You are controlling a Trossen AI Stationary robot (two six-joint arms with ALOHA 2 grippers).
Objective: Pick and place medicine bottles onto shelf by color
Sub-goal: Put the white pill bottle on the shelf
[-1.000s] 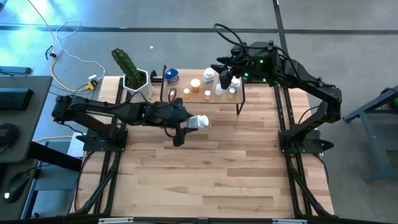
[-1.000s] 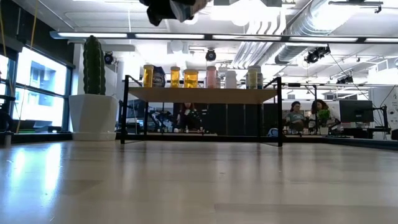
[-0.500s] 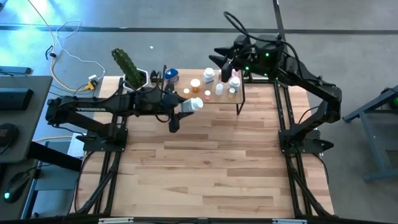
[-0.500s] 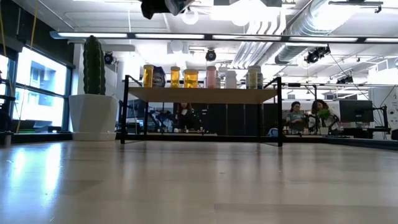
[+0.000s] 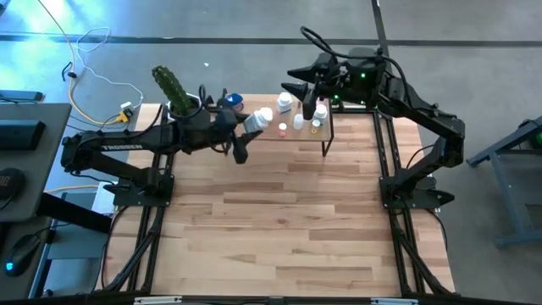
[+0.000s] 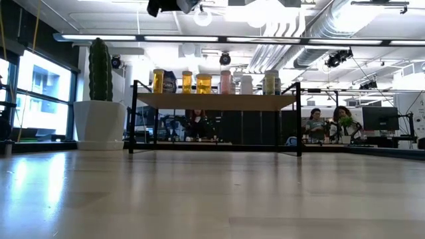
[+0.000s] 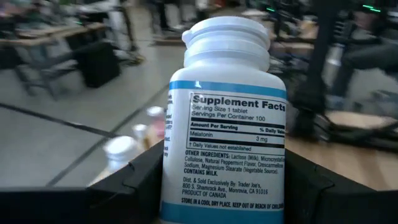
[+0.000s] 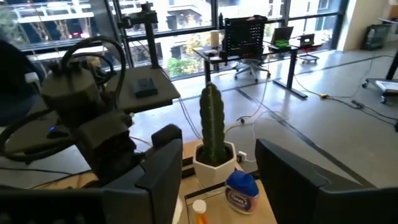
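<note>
White bottle (image 7: 225, 118) sits clamped between the left fingers (image 7: 140, 180), held tipped over (cap to the right) high over the shelf's front left for handing to the right gripper; right fingers (image 8: 283, 171) stand apart, empty.

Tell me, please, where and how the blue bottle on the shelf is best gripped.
Probably its rounded top, from straight above: the blue bottle stands upright near the shelf end, with the cactus and an orange bottle close beside it, so a side approach looks crowded.
</note>
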